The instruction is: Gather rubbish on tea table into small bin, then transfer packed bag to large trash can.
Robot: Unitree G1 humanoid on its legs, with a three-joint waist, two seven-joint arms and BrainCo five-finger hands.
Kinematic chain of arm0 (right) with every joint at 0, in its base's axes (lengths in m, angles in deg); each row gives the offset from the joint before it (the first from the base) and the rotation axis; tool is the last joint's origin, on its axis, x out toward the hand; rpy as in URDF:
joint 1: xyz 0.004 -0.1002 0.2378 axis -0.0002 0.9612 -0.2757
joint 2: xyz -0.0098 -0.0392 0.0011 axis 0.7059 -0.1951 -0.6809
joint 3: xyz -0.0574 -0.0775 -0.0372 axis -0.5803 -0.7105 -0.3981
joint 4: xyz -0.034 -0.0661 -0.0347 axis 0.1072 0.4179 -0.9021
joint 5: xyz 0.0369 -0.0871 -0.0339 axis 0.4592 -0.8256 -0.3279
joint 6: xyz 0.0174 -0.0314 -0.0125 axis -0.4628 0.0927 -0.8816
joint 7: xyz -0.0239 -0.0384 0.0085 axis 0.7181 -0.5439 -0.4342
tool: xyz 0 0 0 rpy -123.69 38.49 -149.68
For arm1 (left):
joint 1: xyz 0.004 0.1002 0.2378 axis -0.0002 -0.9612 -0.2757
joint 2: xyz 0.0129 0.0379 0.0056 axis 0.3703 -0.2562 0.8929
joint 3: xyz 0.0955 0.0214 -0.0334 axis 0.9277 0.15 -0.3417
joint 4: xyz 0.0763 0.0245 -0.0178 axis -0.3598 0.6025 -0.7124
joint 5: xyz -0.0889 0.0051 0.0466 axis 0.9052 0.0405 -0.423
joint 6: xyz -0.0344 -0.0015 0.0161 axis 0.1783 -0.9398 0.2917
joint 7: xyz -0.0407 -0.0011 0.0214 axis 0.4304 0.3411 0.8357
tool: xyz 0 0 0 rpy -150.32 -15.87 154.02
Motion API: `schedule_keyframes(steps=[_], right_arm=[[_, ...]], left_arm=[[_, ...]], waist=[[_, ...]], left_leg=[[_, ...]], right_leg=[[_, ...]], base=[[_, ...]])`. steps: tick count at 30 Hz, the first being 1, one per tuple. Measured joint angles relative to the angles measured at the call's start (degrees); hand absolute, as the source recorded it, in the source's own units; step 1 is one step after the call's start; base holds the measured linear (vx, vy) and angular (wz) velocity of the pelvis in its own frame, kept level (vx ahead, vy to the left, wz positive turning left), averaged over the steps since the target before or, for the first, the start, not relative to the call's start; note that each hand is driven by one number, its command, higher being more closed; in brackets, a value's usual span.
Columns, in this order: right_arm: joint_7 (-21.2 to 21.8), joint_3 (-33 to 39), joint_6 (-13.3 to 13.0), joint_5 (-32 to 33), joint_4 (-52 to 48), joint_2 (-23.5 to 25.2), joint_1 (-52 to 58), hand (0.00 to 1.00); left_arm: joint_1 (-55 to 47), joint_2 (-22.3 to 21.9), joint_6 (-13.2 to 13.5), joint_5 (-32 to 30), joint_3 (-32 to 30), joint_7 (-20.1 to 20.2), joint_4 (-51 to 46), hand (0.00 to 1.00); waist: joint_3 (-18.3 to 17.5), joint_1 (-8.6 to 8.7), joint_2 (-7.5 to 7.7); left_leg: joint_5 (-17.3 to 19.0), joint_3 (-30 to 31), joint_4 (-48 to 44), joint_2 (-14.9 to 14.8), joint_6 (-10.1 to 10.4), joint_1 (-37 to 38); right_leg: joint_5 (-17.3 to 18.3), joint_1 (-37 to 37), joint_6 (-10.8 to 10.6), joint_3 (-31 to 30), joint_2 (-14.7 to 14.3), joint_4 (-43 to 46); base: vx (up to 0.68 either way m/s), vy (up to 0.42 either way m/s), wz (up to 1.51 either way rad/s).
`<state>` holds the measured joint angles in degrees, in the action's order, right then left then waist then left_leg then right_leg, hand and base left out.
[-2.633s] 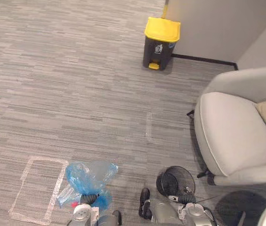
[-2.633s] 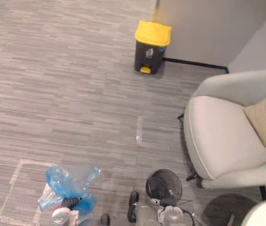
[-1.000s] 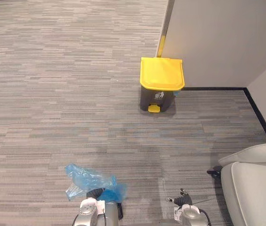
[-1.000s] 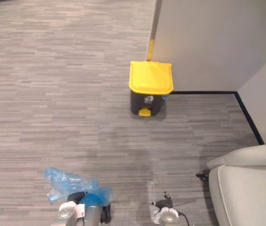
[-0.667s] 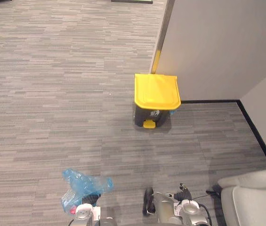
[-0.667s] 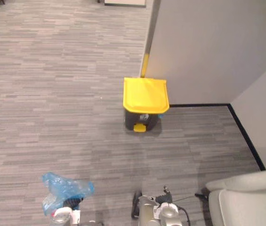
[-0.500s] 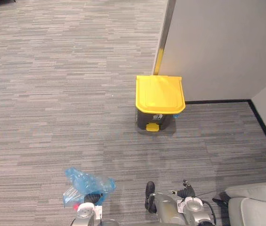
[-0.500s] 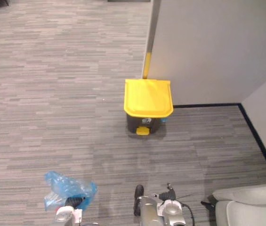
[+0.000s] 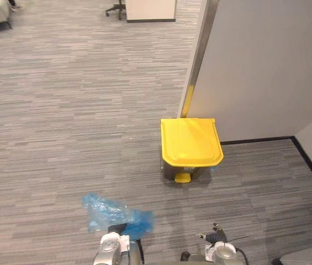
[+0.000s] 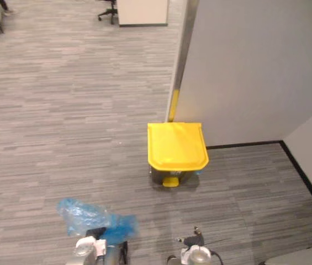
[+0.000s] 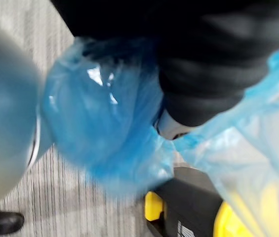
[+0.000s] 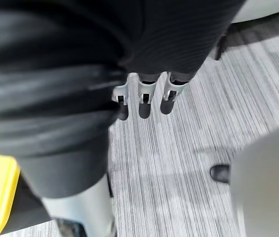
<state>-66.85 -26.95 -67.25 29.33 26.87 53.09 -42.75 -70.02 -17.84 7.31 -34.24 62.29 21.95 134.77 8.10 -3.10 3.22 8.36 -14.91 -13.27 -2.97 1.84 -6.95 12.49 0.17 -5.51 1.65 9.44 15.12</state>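
Observation:
A crumpled blue rubbish bag (image 9: pixel 109 212) hangs low at the front left over the grey carpet, with my left hand (image 9: pixel 119 228) shut on its bunched top. In the left wrist view the blue bag (image 11: pixel 104 128) wraps round the hand. The large trash can (image 9: pixel 190 141), dark with a closed yellow lid and a yellow pedal, stands ahead against the partition wall; its pedal side faces me. The trash can (image 11: pixel 191 217) also shows just past the bag. My right hand (image 12: pixel 144 96) hangs low at the front right, fingers relaxed and holding nothing.
A grey partition wall (image 9: pixel 266 66) with a metal post (image 9: pixel 200 55) rises behind the can. A black skirting strip (image 9: pixel 310 165) runs along the right wall. An office chair base (image 9: pixel 115 9) stands far back. An armchair edge (image 9: pixel 310 257) shows at the lower right.
The camera has moved forward and the trash can now sits closer and more central. The armchair has slid mostly out of view and the small mesh bin fully. The bag stays in my left hand.

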Motion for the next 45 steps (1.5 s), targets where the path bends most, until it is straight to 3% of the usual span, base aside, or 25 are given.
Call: schedule_keyframes(steps=[4,6,8,9,10,11,13,15,17,18,20,23,24,25,28,31,40,42,44,45], right_arm=[[0.12,-0.15,-0.23,-0.08,0.39,0.05,-1.07,0.0],[0.16,-0.45,-0.21,-0.09,2.4,-0.13,-2.47,0.0],[0.19,-1.31,-0.3,-0.1,2.42,-0.5,-3.74,0.0],[0.19,-1.82,-0.31,-0.1,2.41,-0.69,-3.99,0.0],[0.15,-1.97,-0.29,-0.23,2.44,-0.68,-3.59,0.0],[0.14,-2.06,-0.34,-0.45,3.02,-1.81,-3.09,0.0],[0.14,-2.08,-0.14,-0.6,3.89,-3.81,-3.19,0.0],[0.14,-1.3,-0.13,-0.57,3.89,-5.03,-3.35,0.0],[0.12,-0.56,-0.08,-0.43,3.88,-4.9,-2.59,0.0],[0.06,-0.46,-0.11,0.12,3.64,-4.51,-2.23,0.0],[0.05,-0.52,-0.14,0.12,3.55,-4.29,-2.09,0.0],[-0.01,0.13,-0.15,0.14,3.34,-4.32,-2.21,0.0],[-0.02,0.38,-0.18,0.14,3.34,-4.61,-2.16,0.0],[-0.04,0.62,-0.07,0.19,3.62,-4.52,-2.0,0.0],[0.1,0.45,-0.2,0.15,3.6,-3.09,-1.17,0.0],[0.1,0.43,-0.08,0.09,3.63,-3.13,-1.22,0.0],[0.08,-0.03,0.03,-0.05,4.81,-3.4,-3.11,0.0],[0.1,-0.18,0.04,-0.06,5.05,-3.52,-3.97,0.0],[0.11,-0.13,0.05,-0.05,5.13,-4.03,-4.05,0.0],[0.1,-0.12,0.05,-0.04,5.21,-4.1,-4.03,0.0]], left_arm=[[-1.13,2.64,-0.21,0.0,1.85,-0.3,0.91,1.0],[-0.89,3.91,-0.21,0.08,1.93,-0.42,0.94,1.0],[-0.91,4.29,-0.22,0.13,1.88,-0.53,1.03,1.0],[-1.15,4.51,-0.21,0.13,1.96,-0.52,1.09,1.0],[-1.65,5.21,-0.22,0.13,2.4,-0.38,1.31,1.0],[-1.62,5.24,-0.36,0.11,2.16,-0.38,2.56,1.0],[-1.9,3.6,-0.35,0.1,2.19,-0.21,3.12,1.0],[-1.24,1.94,-0.24,0.07,2.1,-0.11,3.14,1.0],[-0.62,1.22,-0.22,0.04,2.15,0.15,3.12,1.0],[-0.46,0.59,-0.18,-0.07,1.89,0.27,2.8,1.0],[-0.12,-0.02,-0.02,-0.06,1.74,0.38,2.25,1.0],[0.17,-0.58,-0.04,-0.08,1.76,0.92,1.65,1.0],[0.17,-0.77,-0.06,-0.09,1.87,1.04,1.64,1.0],[0.45,-0.49,-0.02,-0.18,1.85,1.13,1.69,1.0],[0.51,0.88,-0.08,-0.73,2.6,1.1,2.29,1.0],[0.05,1.2,-0.24,-1.07,2.84,0.97,3.2,1.0],[-0.85,4.54,-0.23,-1.05,2.89,0.43,3.8,1.0],[-1.38,4.42,-0.23,-1.0,2.91,0.27,3.78,1.0],[-1.58,3.87,-0.26,-0.89,2.95,0.25,3.79,1.0],[-1.46,3.8,-0.25,-0.89,2.96,0.22,3.79,1.0]], waist=[[0.11,0.53,-0.38],[0.33,0.95,-0.85],[1.26,1.07,-2.41],[1.39,1.11,-2.63],[0.74,1.16,-1.09],[0.51,1.44,-0.31],[0.09,1.2,-3.28],[0.47,1.47,-4.4],[0.85,2.03,-3.83],[1.02,2.04,-3.27],[1.21,1.72,-3.01],[1.13,1.58,-3.21],[0.83,1.58,-4.0],[0.65,0.91,-3.65],[-0.56,0.97,-2.21],[-0.52,1.07,-2.74],[-0.63,1.02,-2.47],[-0.55,0.85,-2.38],[0.34,0.91,-1.88],[0.68,0.9,-1.72]], left_leg=[[1.15,-3.23,4.07,1.58,-1.89,7.79],[1.2,-2.27,5.62,0.62,-1.93,9.95],[1.18,-1.85,6.61,-1.83,-1.89,11.87],[1.17,-1.85,6.61,-2.39,-1.87,12.48],[1.38,-1.67,6.62,-0.9,-1.32,13.27],[2.68,-0.32,6.59,-0.05,0.52,14.48],[2.97,0.96,6.22,-2.17,1.06,15.03],[2.9,1.6,5.28,-3.31,1.21,14.93],[3.04,2.17,0.3,-4.13,1.45,13.4],[3.44,2.14,-7.23,-5.31,2.11,11.17],[6.1,1.6,-15.19,-7.01,3.23,8.31],[7.37,0.8,-9.87,-7.34,2.44,4.16],[2.64,1.56,-2.52,-7.25,3.05,3.66],[1.75,1.62,-0.82,-6.38,3.71,4.09],[-0.79,-0.12,5.59,-2.61,2.02,6.37],[-1.34,-1.33,8.61,-0.55,1.14,8.04],[-1.19,-1.95,9.11,0.54,0.85,9.25],[-0.27,-1.89,8.55,0.49,0.09,9.11],[2.69,-1.87,6.04,0.55,-0.44,9.8],[3.08,-1.84,6.05,0.56,-0.71,10.37]], right_leg=[[1.25,-8.44,-0.98,0.88,2.38,22.07],[4.0,-11.16,1.08,4.96,0.79,24.11],[4.67,-13.85,3.09,9.11,-2.62,18.6],[3.21,-14.55,3.6,10.02,-3.77,13.46],[-4.89,-14.02,4.95,9.27,-4.6,3.92],[-9.03,-13.9,8.65,8.26,-4.55,2.27],[-9.05,-12.44,8.74,8.46,-6.44,0.76],[-9.05,-10.64,8.76,8.75,-7.81,-2.4],[-9.02,-8.03,8.8,9.25,-8.1,-4.51],[-9.08,-5.42,8.93,9.39,-8.12,-6.45],[-9.17,-2.83,9.18,9.33,-8.05,-8.29],[-9.27,-1.89,8.66,8.92,-7.17,-8.78],[-9.34,-2.17,7.43,8.52,-7.5,-8.82],[-9.85,-2.11,5.9,6.95,-7.45,-9.65],[-11.22,-1.95,3.83,5.34,-4.71,-13.0],[-12.02,-1.65,2.57,3.94,-3.45,-14.7],[-12.68,-1.48,2.5,0.99,-3.37,-16.13],[-11.57,-3.41,2.3,-0.08,-3.44,-13.23],[-7.03,-7.62,1.02,-1.41,-2.79,-1.8],[-6.39,-8.36,0.25,-1.23,-2.41,0.96]], base=[[0.29,0.145,-0.26],[0.35,-0.014,0.12],[0.28,-0.1,0.01],[0.28,-0.121,0.03],[0.31,-0.105,0.13],[0.33,-0.093,0.03],[0.31,-0.091,-0.15],[0.25,-0.105,-0.08],[0.18,-0.073,0.15],[0.14,-0.017,0.14],[0.12,0.042,-0.02],[0.08,0.164,-0.12],[0.05,0.182,-0.2],[0.07,0.165,-0.14],[0.08,0.163,-0.09],[0.06,0.147,-0.19],[0.05,0.028,-0.18],[-0.02,0.016,-0.38],[-0.04,0.043,-0.29],[-0.07,0.044,-0.05]])
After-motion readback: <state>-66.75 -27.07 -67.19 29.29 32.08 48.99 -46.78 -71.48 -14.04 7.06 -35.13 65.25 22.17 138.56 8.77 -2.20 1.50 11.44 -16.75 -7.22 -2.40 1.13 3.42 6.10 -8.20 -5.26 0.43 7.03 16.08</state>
